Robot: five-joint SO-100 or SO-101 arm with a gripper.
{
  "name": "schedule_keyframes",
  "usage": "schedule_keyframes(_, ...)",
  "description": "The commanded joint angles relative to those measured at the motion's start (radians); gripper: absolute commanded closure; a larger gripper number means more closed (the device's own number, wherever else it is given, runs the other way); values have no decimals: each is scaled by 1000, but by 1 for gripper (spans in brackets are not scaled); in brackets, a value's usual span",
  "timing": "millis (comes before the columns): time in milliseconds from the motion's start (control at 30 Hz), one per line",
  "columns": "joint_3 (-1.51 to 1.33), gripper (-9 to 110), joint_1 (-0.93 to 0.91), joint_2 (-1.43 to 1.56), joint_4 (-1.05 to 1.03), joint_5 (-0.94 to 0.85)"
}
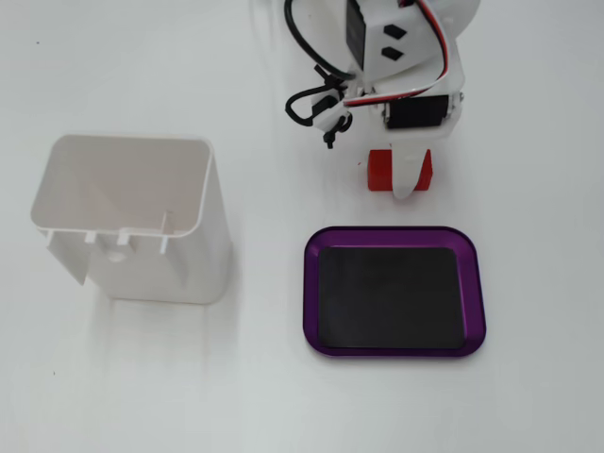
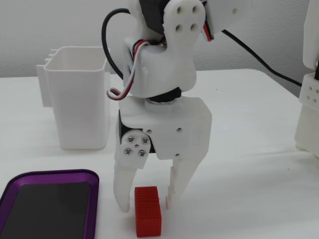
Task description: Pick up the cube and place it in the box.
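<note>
The cube [image 2: 148, 211] is a small red bumpy block lying on the white table, just past the box [image 2: 50, 174], a shallow purple tray with a black inside. From above, the cube [image 1: 379, 170] sits beyond the box's [image 1: 394, 232] far rim. My white gripper [image 2: 146, 204] points straight down over the cube's far end, open, one finger on each side. Narrow gaps show between the fingers [image 2: 123, 194] and the cube. From above, the gripper [image 1: 404, 179] has one finger lying across the cube's middle; the other finger is hidden under the arm.
A tall white plastic container [image 1: 123, 222] stands left of the box, seen behind it [image 2: 79, 99] in the low fixed view. A white post [image 2: 309, 104] rises at the right edge there. A black cable hangs off the arm.
</note>
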State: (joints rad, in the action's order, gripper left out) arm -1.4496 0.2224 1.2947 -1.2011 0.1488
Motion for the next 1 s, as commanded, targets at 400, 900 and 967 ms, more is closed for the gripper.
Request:
schedule_keyframes(400,31,101,9,34,-26,2)
schedule_keyframes(900,26,102,6,468,61,-117)
schedule_keyframes(967,26,102,2,466,160,-141)
